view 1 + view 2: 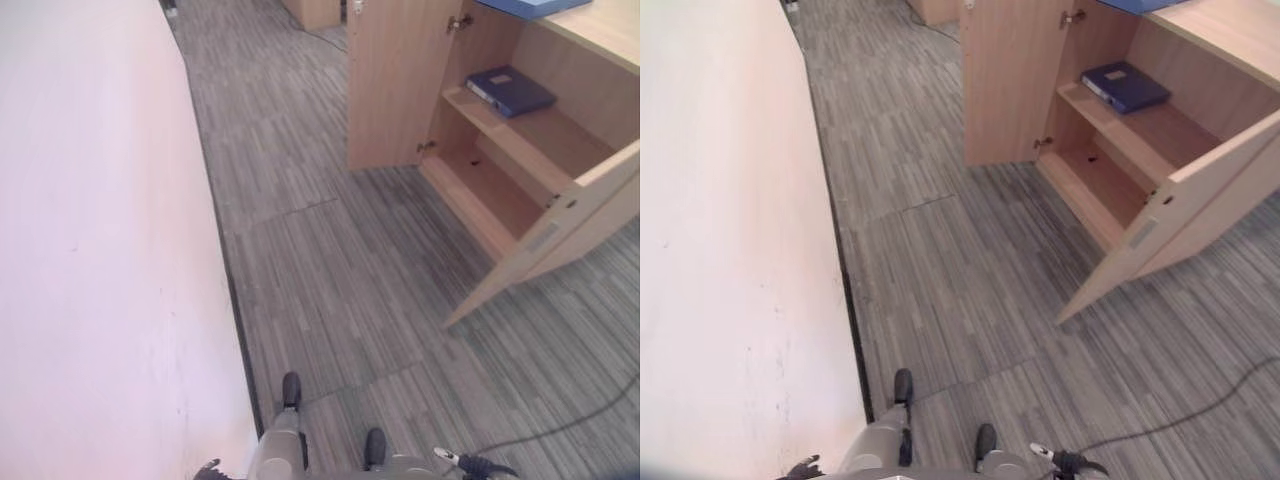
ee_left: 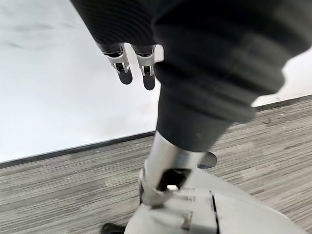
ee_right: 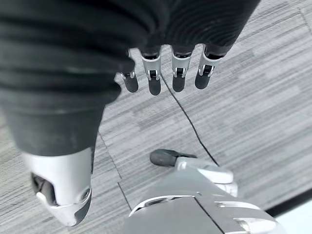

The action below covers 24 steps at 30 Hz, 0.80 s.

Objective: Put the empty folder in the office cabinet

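Blue folder point(image 1: 510, 90) flat on cabinet shelf point(image 1: 540, 135)

The left hand point(image 2: 204, 53) has a black ribbed cover over its back and wrist. Its fingers point(image 2: 146, 73) are short silver segments with small metal hinges, ending in rounded dark tips. The thumb point(image 2: 163, 170) is thicker, a smooth silver-grey shell with a dark recess near its end. The right hand point(image 3: 73, 58) looks the same: black ribbing, silver fingers point(image 3: 178, 73) with dark tips, and a rounded silver thumb point(image 3: 61, 185).
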Tool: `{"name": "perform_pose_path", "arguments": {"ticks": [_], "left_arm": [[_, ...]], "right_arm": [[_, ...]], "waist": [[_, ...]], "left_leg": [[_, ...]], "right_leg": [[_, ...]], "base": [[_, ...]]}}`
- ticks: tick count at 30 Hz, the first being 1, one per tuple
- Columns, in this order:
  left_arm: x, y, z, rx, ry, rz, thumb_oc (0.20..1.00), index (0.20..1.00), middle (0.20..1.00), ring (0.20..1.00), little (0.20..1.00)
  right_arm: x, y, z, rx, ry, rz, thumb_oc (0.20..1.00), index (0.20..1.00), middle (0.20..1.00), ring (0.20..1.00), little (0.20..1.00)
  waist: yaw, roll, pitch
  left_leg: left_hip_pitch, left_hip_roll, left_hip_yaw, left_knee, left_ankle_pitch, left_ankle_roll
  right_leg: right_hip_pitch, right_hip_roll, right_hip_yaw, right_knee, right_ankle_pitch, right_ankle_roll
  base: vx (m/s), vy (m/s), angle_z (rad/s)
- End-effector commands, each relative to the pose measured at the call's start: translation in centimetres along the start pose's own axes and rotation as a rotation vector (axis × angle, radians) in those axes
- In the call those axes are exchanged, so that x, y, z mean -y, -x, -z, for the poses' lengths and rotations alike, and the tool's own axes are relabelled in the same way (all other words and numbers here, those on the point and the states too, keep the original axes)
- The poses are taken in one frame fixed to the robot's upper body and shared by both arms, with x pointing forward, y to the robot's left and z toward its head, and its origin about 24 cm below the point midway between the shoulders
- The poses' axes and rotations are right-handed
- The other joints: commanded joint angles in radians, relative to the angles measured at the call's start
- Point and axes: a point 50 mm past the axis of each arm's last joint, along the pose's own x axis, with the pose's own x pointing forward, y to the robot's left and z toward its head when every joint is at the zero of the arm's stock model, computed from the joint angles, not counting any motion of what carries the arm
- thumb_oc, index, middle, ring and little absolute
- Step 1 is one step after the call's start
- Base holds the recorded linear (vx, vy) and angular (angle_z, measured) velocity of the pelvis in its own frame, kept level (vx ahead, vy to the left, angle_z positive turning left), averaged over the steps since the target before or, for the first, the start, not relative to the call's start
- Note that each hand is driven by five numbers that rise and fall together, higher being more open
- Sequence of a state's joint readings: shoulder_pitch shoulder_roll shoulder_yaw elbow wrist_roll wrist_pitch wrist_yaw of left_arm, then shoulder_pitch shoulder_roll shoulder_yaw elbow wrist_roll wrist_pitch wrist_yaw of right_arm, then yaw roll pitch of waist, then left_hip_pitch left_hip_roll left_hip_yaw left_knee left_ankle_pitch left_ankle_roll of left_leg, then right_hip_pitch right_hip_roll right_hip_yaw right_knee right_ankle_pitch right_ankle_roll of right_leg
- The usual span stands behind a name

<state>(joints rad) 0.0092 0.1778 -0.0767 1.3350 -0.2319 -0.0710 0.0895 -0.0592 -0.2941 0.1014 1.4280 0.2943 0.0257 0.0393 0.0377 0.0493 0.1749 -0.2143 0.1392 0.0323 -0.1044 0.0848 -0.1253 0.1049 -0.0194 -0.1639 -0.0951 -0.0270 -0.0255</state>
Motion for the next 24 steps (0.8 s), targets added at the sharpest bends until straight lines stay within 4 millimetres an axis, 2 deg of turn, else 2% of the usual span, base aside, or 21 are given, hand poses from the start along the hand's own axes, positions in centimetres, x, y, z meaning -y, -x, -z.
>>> {"name": "perform_pose_path", "arguments": {"ticks": [1, 4, 6, 7, 8, 9, 10, 11, 12, 13, 14, 15, 16, 17, 18, 19, 20, 22, 24], "left_arm": [[-0.6, 0.0, 0.3, 0.004, 0.0, -0.014, 1.0, 1.0, 1.0, 1.0, 1.0], [-0.9, 0.0, 0.1, 0.015, 0.009, -0.021, 1.0, 1.0, 1.0, 1.0, 1.0], [-1.3, 0.0, -0.1, 0.022, 0.007, -0.03, 1.0, 1.0, 1.0, 1.0, 1.0], [-1.3, 0.0, -0.1, 0.022, 0.007, -0.03, 1.0, 1.0, 1.0, 1.0, 1.0], [-1.6, 0.0, -0.1, 0.024, -0.013, -0.033, 1.0, 1.0, 1.0, 1.0, 1.0], [-1.8, 0.0, -0.2, 0.025, -0.024, -0.035, 1.0, 1.0, 1.0, 1.0, 1.0], [-1.9, 0.0, -0.2, 0.027, -0.037, -0.038, 1.0, 1.0, 1.0, 1.0, 1.0], [-2.0, 0.0, -0.4, 0.034, -0.049, -0.039, 1.0, 1.0, 1.0, 1.0, 1.0], [-1.9, -0.1, -0.9, 0.049, -0.045, -0.036, 1.0, 1.0, 1.0, 1.0, 1.0], [-1.9, -0.1, -0.9, 0.05, -0.044, -0.036, 1.0, 1.0, 1.0, 1.0, 1.0], [-1.7, -0.1, -1.1, 0.056, -0.034, -0.032, 1.0, 1.0, 1.0, 1.0, 1.0], [-1.6, -0.1, -1.0, 0.052, -0.025, -0.029, 1.0, 1.0, 1.0, 1.0, 1.0], [-1.5, -0.1, -0.9, 0.049, -0.023, -0.025, 1.0, 1.0, 1.0, 1.0, 1.0], [-1.5, -0.1, -0.9, 0.049, -0.023, -0.025, 1.0, 1.0, 1.0, 1.0, 1.0], [-1.3, -0.1, -0.8, 0.043, -0.041, -0.016, 1.0, 1.0, 1.0, 1.0, 1.0], [-1.2, -0.1, -0.8, 0.043, -0.05, -0.011, 1.0, 1.0, 1.0, 1.0, 1.0], [-1.2, -0.1, -0.8, 0.043, -0.05, -0.012, 1.0, 1.0, 1.0, 1.0, 1.0], [-1.1, 0.0, -0.2, 0.021, -0.057, -0.001, 1.0, 1.0, 1.0, 1.0, 1.0], [-1.1, 0.0, 0.0, 0.011, -0.054, -0.001, 1.0, 1.0, 1.0, 1.0, 1.0]], "right_arm": [[0.1, 0.1, 1.2, -0.036, -0.023, 0.007, 1.0, 1.0, 1.0, 1.0, 1.0], [-0.8, 0.0, 1.3, -0.036, 0.001, -0.026, 1.0, 1.0, 1.0, 1.0, 1.0], [-1.0, 0.0, 0.7, -0.016, 0.034, -0.034, 1.0, 1.0, 1.0, 1.0, 1.0], [-1.0, 0.0, 0.7, -0.016, 0.034, -0.034, 1.0, 1.0, 1.0, 1.0, 1.0], [-1.3, -0.1, -0.6, 0.031, 0.049, -0.043, 1.0, 1.0, 1.0, 1.0, 1.0], [-1.5, -0.1, -1.4, 0.059, 0.053, -0.049, 1.0, 1.0, 1.0, 1.0, 1.0], [-1.7, 0.0, -2.0, 0.083, 0.059, -0.052, 1.0, 1.0, 1.0, 1.0, 1.0], [-1.9, 0.0, -2.6, 0.103, 0.056, -0.056, 1.0, 1.0, 1.0, 1.0, 1.0], [-2.2, 0.0, -3.2, 0.129, 0.051, -0.065, 1.0, 1.0, 1.0, 1.0, 1.0], [-2.2, 0.0, -3.3, 0.13, 0.051, -0.065, 1.0, 1.0, 1.0, 1.0, 1.0], [-2.5, 0.0, -3.5, 0.137, 0.056, -0.073, 1.0, 1.0, 1.0, 1.0, 1.0], [-2.9, 0.0, -3.4, 0.137, 0.08, -0.082, 1.0, 1.0, 1.0, 1.0, 1.0], [-3.1, 0.0, -3.4, 0.135, 0.087, -0.087, 1.0, 1.0, 1.0, 1.0, 1.0], [-3.1, 0.0, -3.4, 0.135, 0.087, -0.087, 1.0, 1.0, 1.0, 1.0, 1.0], [-3.6, 0.0, -3.2, 0.131, 0.108, -0.095, 1.0, 1.0, 1.0, 1.0, 1.0], [-3.6, 0.0, -3.3, 0.133, 0.108, -0.097, 1.0, 1.0, 1.0, 1.0, 1.0], [-3.7, 0.0, -3.3, 0.134, 0.108, -0.097, 1.0, 1.0, 1.0, 1.0, 1.0], [-4.0, 0.0, -3.0, 0.131, 0.089, -0.109, 1.0, 1.0, 1.0, 1.0, 1.0], [-4.0, 0.0, -2.8, 0.126, 0.09, -0.112, 1.0, 1.0, 1.0, 1.0, 1.0]], "waist": [[0.002, -0.019, -0.082], [0.02, -0.028, -0.103], [0.028, -0.029, -0.098], [0.028, -0.029, -0.098], [0.029, -0.025, -0.086], [0.028, -0.026, -0.076], [0.024, -0.035, -0.066], [0.02, -0.033, -0.057], [0.001, -0.018, -0.034], [0.001, -0.016, -0.032], [-0.012, -0.009, -0.019], [-0.024, -0.009, -0.009], [-0.029, -0.014, -0.001], [-0.029, -0.014, -0.001], [-0.042, -0.033, 0.009], [-0.047, -0.043, 0.012], [-0.048, -0.043, 0.01], [-0.071, -0.076, 0.012], [-0.074, -0.081, 0.012]], "left_leg": [[-0.004, -0.082, 0.009, 0.017, 0.077, 0.062], [0.045, -0.142, 0.028, 0.017, 0.028, 0.108], [0.086, -0.175, 0.05, 0.017, -0.006, 0.137], [0.086, -0.175, 0.05, 0.017, -0.006, 0.137], [0.13, -0.208, 0.058, 0.017, -0.04, 0.159], [0.155, -0.22, 0.066, 0.017, -0.058, 0.169], [0.184, -0.231, 0.061, 0.017, -0.09, 0.169], [0.201, -0.225, 0.062, 0.017, -0.101, 0.169], [0.224, -0.206, 0.048, 0.017, -0.099, 0.165], [0.225, -0.203, 0.047, 0.017, -0.1, 0.163], [0.225, -0.199, 0.042, 0.017, -0.079, 0.168], [0.243, -0.197, 0.029, 0.017, -0.084, 0.165], [0.26, -0.198, 0.019, 0.017, -0.089, 0.163], [0.26, -0.198, 0.019, 0.017, -0.089, 0.163], [0.288, -0.208, -0.007, 0.017, -0.105, 0.156], [0.3, -0.214, -0.021, 0.017, -0.113, 0.153], [0.297, -0.215, -0.022, 0.017, -0.111, 0.153], [0.348, -0.24, -0.089, 0.017, -0.15, 0.153], [0.361, -0.243, -0.1, 0.017, -0.161, 0.154]], "right_leg": [[0.083, -0.122, 0.003, 0.046, -0.091, 0.123], [0.044, -0.205, -0.008, 0.161, -0.076, 0.159], [-0.02, -0.271, -0.034, 0.316, 0.015, 0.173], [-0.02, -0.271, -0.034, 0.316, 0.015, 0.173], [-0.061, -0.346, -0.1, 0.474, 0.101, 0.158], [-0.08, -0.383, -0.142, 0.535, 0.147, 0.161], [-0.095, -0.413, -0.161, 0.583, 0.161, 0.18], [-0.117, -0.413, -0.186, 0.592, 0.163, 0.177], [-0.178, -0.355, -0.198, 0.56, 0.105, 0.158], [-0.176, -0.352, -0.2, 0.559, 0.104, 0.156], [-0.207, -0.316, -0.214, 0.51, 0.112, 0.138], [-0.232, -0.266, -0.206, 0.456, 0.1, 0.132], [-0.239, -0.239, -0.194, 0.411, 0.101, 0.135], [-0.239, -0.239, -0.194, 0.41, 0.101, 0.135], [-0.259, -0.17, -0.161, 0.282, 0.109, 0.137], [-0.271, -0.145, -0.142, 0.227, 0.126, 0.142], [-0.271, -0.146, -0.144, 0.222, 0.13, 0.142], [-0.315, -0.091, -0.074, 0.077, 0.209, 0.163], [-0.318, -0.085, -0.074, 0.06, 0.226, 0.166]], "base": [[0.27, 0.341, -0.18], [0.26, 0.349, -0.43], [0.15, 0.268, -0.53], [0.16, 0.37, -0.32], [0.18, 0.362, 0.07], [0.3, 0.431, 0.46], [0.24, 0.22, 0.52], [0.28, 0.138, 0.59], [0.16, 0.061, 0.31], [0.09, 0.023, 0.25], [0.06, -0.015, 0.34], [0.1, -0.036, 0.52], [0.11, -0.041, 0.55], [0.18, -0.095, 0.43], [0.2, -0.093, 0.52], [0.2, -0.092, 0.32], [0.15, -0.061, 0.3], [0.32, -0.102, 0.35], [0.25, -0.075, 0.7]]}}
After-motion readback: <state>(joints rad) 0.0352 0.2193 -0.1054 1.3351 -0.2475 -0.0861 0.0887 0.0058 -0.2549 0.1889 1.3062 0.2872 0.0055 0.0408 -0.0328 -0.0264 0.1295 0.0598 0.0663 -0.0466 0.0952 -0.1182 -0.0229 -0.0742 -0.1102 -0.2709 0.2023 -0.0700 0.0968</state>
